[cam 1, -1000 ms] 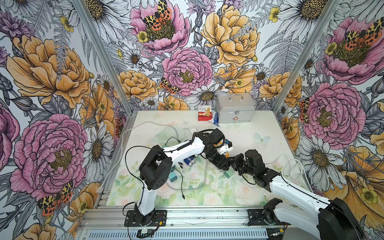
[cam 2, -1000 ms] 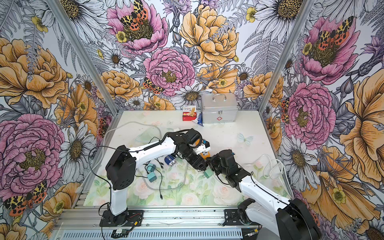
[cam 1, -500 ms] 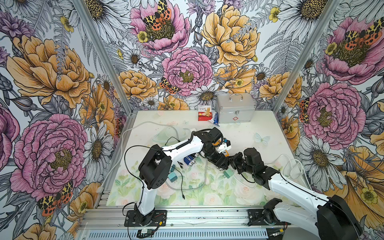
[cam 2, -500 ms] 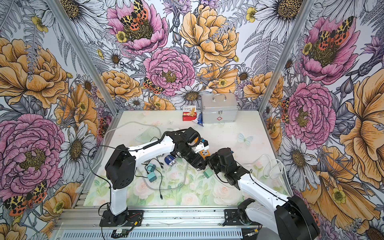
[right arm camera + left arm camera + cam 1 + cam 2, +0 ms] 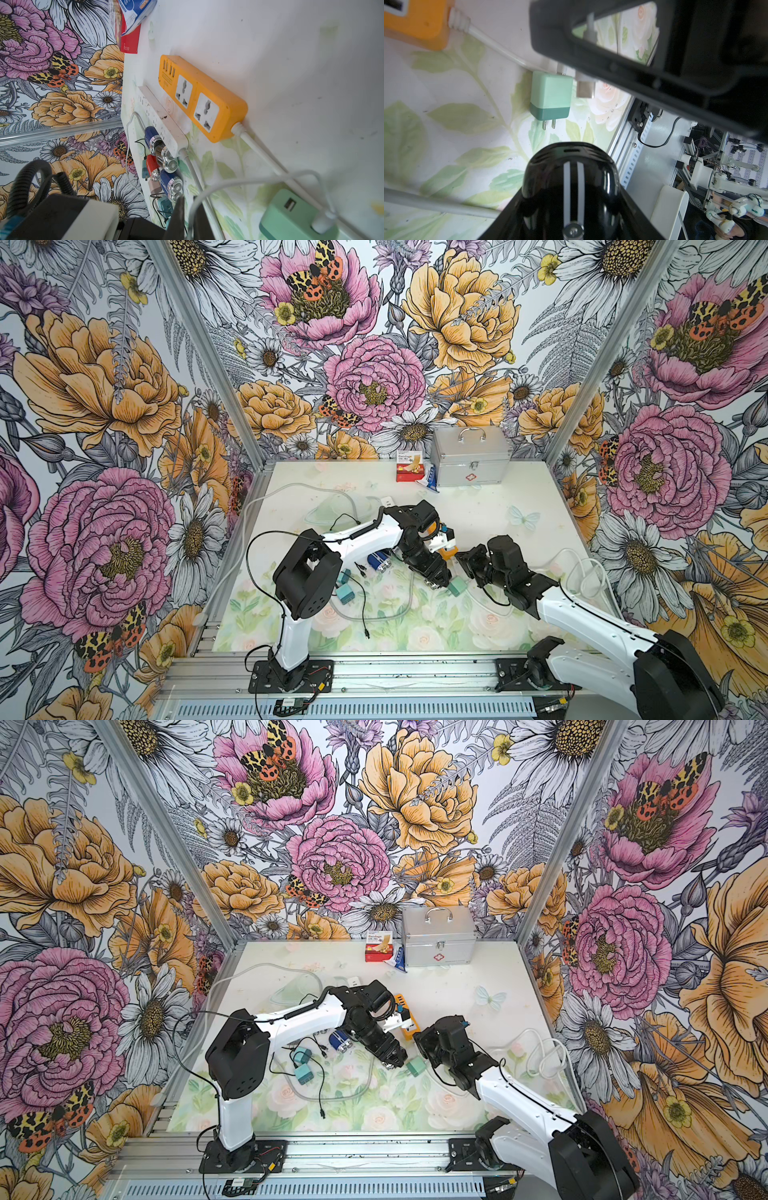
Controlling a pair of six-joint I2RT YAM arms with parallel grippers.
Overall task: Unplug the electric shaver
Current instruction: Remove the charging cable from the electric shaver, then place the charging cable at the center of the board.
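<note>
right pincer (image 5: 189, 204) clamped on white cable (image 5: 249, 179); left pincer (image 5: 438, 577) grips black shaver (image 5: 571, 176) (box (image 5: 378, 953) reads "bandage")

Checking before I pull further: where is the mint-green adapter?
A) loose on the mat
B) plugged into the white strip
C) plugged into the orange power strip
A: the mint-green adapter lies on the mat with both prongs bare, and the orange power strip has empty sockets.

Top views high, looking down, wrist views close, sharing green charger (image 5: 550, 95)
</note>
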